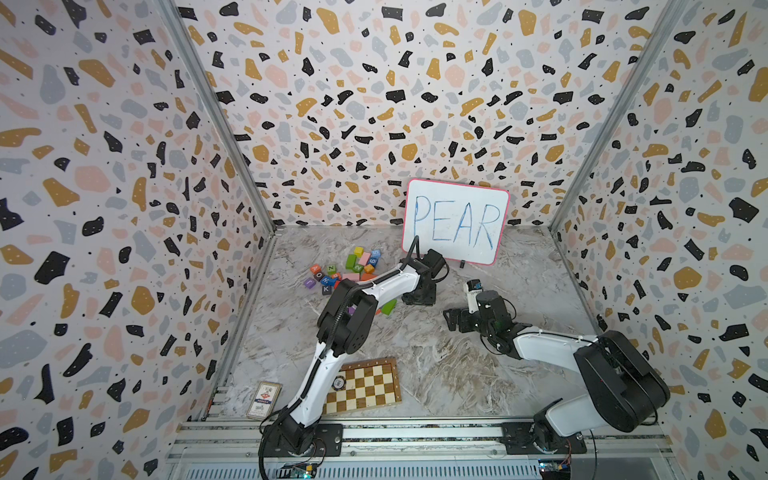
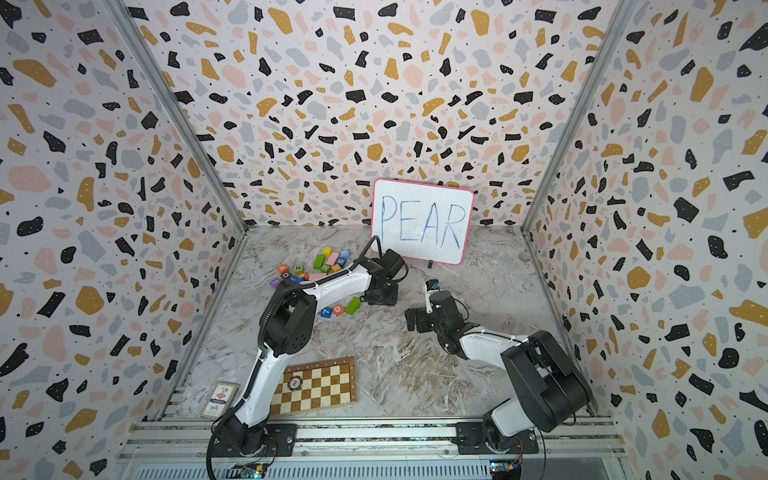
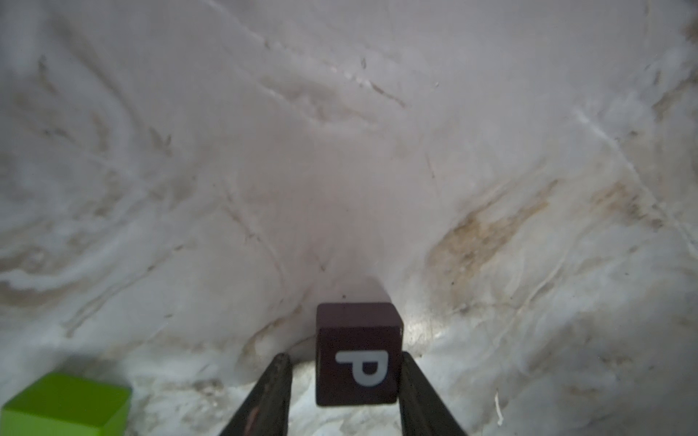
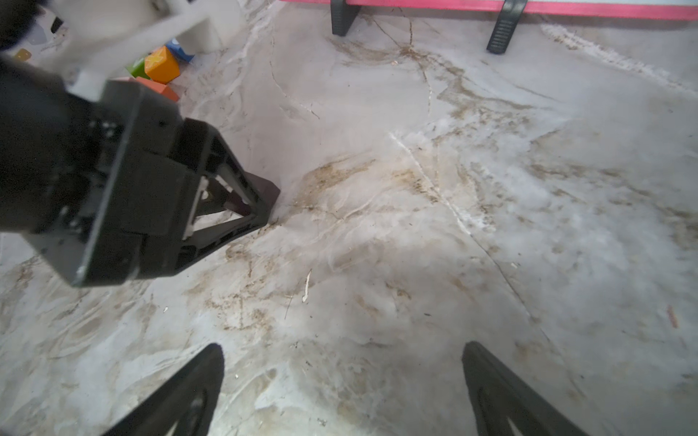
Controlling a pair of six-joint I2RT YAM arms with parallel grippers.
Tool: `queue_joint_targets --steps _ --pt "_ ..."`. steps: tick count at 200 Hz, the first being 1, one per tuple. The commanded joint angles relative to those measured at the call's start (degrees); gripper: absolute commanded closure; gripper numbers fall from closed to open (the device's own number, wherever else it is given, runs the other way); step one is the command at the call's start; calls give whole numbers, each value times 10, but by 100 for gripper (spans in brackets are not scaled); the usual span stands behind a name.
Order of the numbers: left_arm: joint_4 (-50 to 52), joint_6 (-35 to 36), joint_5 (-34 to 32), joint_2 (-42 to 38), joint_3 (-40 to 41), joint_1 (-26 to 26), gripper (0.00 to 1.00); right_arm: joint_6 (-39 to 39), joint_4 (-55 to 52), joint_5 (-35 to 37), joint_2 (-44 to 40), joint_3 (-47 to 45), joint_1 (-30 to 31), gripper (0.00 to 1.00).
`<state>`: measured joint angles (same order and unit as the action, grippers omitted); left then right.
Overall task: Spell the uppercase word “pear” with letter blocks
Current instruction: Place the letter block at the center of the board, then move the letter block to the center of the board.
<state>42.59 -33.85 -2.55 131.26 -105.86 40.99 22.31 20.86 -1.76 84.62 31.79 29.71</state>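
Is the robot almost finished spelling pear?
Not nearly. Done: nothing fully. In hand: the P block sits on the table between the left gripper's fingers, a gap showing on one side, so it looks set down. Left: E, A and R; no letter stands beside P, and the other blocks lie in the pile. The right gripper is open and empty.

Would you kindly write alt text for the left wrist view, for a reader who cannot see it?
A dark P block rests on the marble table between the left gripper's slightly parted fingers, one finger clear of it. Part of a green block shows nearby.
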Motion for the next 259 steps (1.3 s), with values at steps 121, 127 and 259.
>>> queue_joint_targets --steps 121,127,259 --pt "-56 117 1 -87 53 14 39 13 10 -4 -16 -13 -18 0" --pt "-60 142 -4 -95 61 8 37 12 23 -11 -16 -20 -18 0" --pt "9 302 100 20 -48 -29 39 21 108 -31 12 -51 -5 0"
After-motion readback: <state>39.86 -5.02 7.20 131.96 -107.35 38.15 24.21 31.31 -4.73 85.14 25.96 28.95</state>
